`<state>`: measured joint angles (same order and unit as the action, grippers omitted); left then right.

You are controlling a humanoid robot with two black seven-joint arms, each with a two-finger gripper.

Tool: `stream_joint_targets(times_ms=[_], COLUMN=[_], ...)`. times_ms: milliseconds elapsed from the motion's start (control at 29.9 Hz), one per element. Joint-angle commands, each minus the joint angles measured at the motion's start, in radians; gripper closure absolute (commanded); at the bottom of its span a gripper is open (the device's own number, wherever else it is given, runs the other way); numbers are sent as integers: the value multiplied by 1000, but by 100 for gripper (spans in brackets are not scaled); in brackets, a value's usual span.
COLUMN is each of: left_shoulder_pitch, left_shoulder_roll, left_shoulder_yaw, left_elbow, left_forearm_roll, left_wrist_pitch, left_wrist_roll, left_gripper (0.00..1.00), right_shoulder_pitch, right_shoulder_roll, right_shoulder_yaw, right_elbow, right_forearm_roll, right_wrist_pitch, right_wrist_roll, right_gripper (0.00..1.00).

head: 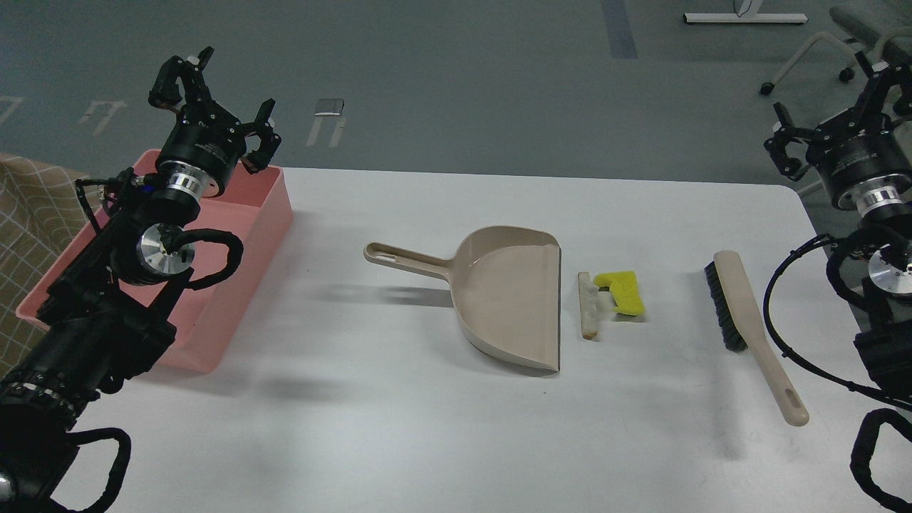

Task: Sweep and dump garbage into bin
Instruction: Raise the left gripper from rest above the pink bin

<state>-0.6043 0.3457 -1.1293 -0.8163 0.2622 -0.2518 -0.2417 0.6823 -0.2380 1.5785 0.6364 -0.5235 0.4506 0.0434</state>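
1. Head view: a beige dustpan (499, 296) lies flat at the middle of a white table (442, 442), its handle pointing left and its wide open mouth facing right.
2. Just right of the dustpan's mouth, the garbage sits on the tabletop: a whitish-tan strip (588, 305) lies parallel to the pan's lip, close beside it but apart from it.
3. A bright yellow notched chunk (623, 292) rests against the strip's right side, one step farther from the dustpan.
4. Well to the right of the dustpan, beyond the scraps, a beige hand brush (748, 331) lies on the table, black bristles turned toward the dustpan, handle running toward the near right corner.
5. Far left of the dustpan, the pink bin (267, 206) stands at the table's left edge; the left arm crosses in front of it and hides much of its inside.
6. The left gripper (214, 92) is raised above the bin's far end, fingers spread wide apart and holding nothing.
7. The right gripper (830, 107) hangs past the table's right edge, far from the dustpan, fingers likewise splayed and empty.
8. A checked cloth (28, 214) shows at the frame's left edge, beyond the bin.
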Motion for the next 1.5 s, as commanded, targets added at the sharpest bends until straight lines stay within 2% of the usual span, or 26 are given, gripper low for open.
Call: stream_joint_targets(times_ms=[0, 201, 301, 368, 401, 435, 502, 602, 803, 970, 1338, 1471], left_shoulder_pitch=[-2, -17, -23, -26, -26, -26, -26, -28, -32, -25, -20, 0], left_shoulder_roll=[-2, 6, 7, -2, -2, -5, -17, -37, -31, -31, -30, -39], left_shoulder_yaw=[2, -4, -6, -3, -3, -1, 0, 0, 0, 2, -1, 3], left_elbow=[2, 6, 6, 6, 6, 9, 9, 6, 11, 0, -20, -96], left_forearm_roll=[0, -3, 3, 2, 2, 3, 5, 5, -4, 3, -12, -9], left_wrist_pitch=[-6, -41, -61, -61, -61, -61, -66, -67, -57, -84, -90, -142], left_wrist_roll=[4, -13, -76, -157, -157, -194, -212, -188, -166, -133, -133, -114], left_gripper=[1, 1, 2, 2, 2, 2, 1, 1, 1, 1, 1, 1], right_shoulder_pitch=[-1, 8, 13, 26, 26, 28, 28, 23, 20, 13, -41, -50], right_shoulder_roll=[-4, -38, -40, -40, -40, -40, -41, -47, -52, -52, -67, -73], right_shoulder_yaw=[1, 8, 11, 11, 11, 11, 11, 12, 14, 14, 14, 15], right_elbow=[6, 2, 3, 2, 2, 3, 5, 5, 5, 17, 89, 115], right_forearm_roll=[2, 7, 7, 7, 7, 7, 7, 7, 7, 7, 5, 5], right_wrist_pitch=[7, 2, 3, 2, 2, 3, 3, 2, 2, 10, 2, -1], right_wrist_roll=[-4, -2, 4, 6, 6, 7, 7, 7, 9, 10, 10, 13], right_gripper=[0, 0, 0, 0, 0, 0, 0, 0, 0, 0, 0, 0])
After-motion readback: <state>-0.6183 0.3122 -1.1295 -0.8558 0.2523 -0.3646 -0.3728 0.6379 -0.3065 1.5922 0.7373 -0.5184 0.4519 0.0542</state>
